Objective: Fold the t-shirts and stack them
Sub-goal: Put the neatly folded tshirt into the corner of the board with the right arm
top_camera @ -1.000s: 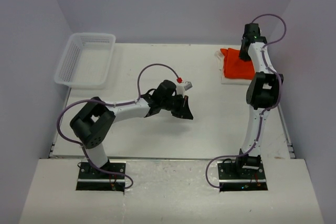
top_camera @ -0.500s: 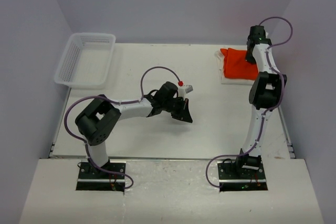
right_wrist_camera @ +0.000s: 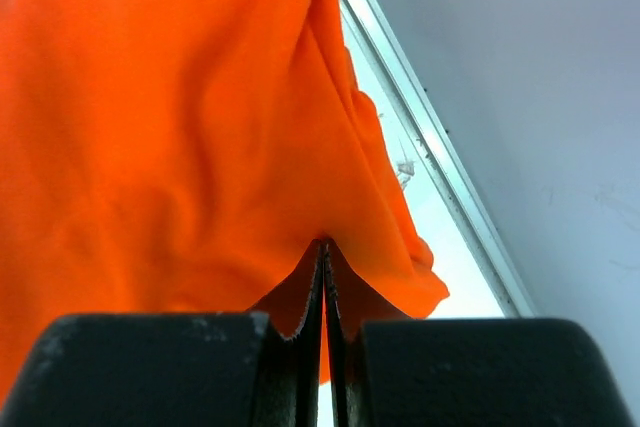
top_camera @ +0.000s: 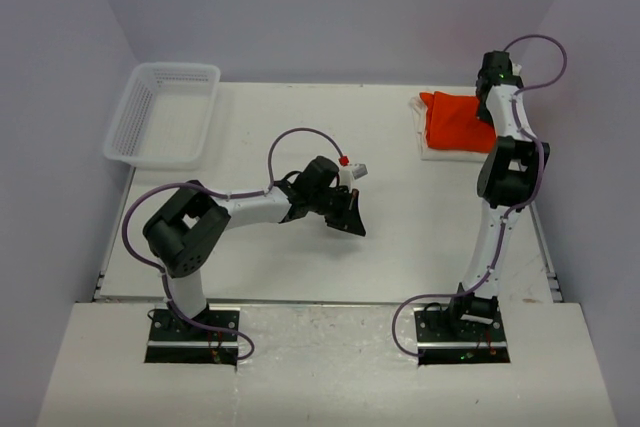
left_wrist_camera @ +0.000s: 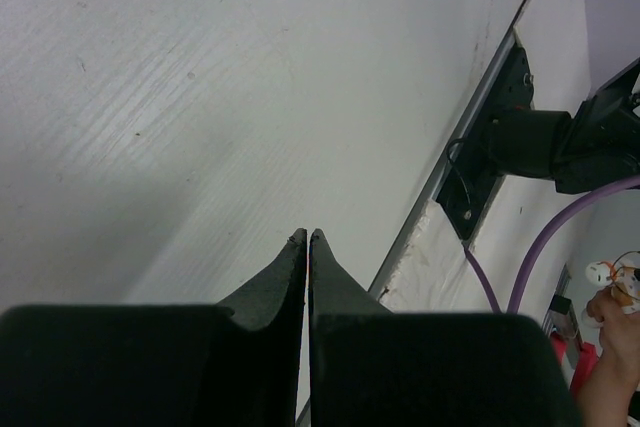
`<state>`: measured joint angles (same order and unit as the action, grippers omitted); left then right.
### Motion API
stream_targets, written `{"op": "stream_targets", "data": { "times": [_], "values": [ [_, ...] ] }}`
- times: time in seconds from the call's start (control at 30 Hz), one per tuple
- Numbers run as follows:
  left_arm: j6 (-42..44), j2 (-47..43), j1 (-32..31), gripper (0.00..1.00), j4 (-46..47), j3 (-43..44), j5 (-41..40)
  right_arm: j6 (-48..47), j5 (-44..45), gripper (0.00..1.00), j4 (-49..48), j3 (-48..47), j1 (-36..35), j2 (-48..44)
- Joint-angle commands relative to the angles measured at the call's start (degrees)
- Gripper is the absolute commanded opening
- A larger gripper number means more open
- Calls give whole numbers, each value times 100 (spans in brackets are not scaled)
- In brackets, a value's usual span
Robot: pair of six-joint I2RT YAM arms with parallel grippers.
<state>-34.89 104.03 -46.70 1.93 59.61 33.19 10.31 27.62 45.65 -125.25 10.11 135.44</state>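
At the far right corner of the worktop (top_camera: 400, 227), we see the right hand (right_wrist_camera: 322, 245) shut at the orange t-shirt (right_wrist_camera: 180, 127). The left hand (left_wrist_camera: 307, 237) is closed, empty.

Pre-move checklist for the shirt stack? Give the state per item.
1. orange t-shirt lies on the white t-shirt, far right of the table: ok.
2. right gripper is at the orange t-shirt's right edge, fingers shut: ok.
3. Orange cloth pinched between the right fingers: cannot tell.
4. left gripper is shut, holds nothing, and is over bare table: ok.
5. Stack edges squared: cannot tell.
6. basket is apart from both arms: ok.
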Motion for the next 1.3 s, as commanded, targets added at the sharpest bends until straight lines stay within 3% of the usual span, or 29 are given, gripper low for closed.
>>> {"op": "stream_targets", "data": {
  "times": [0.0,0.5,0.77,1.07,1.13,1.27],
  "values": [
    [97,-49,-41,2,-18,129,179,129,393,0,-3,-280,79,149],
    [114,-287,-50,2,-9,-301,311,68,666,0,287,-1010,299,967],
    [18,-199,-59,2,263,-486,425,103,210,0,-1118,307,167,-376],
    [-149,-295,-120,2,632,-749,399,-275,254,0,-1085,273,-360,-957],
    [-210,-392,-129,2,711,-881,373,-205,-53,4,-988,378,-448,-1220],
    [-228,-803,-173,2,817,-1162,75,-73,-730,29,-1032,860,-598,-1704]
  ]
}}
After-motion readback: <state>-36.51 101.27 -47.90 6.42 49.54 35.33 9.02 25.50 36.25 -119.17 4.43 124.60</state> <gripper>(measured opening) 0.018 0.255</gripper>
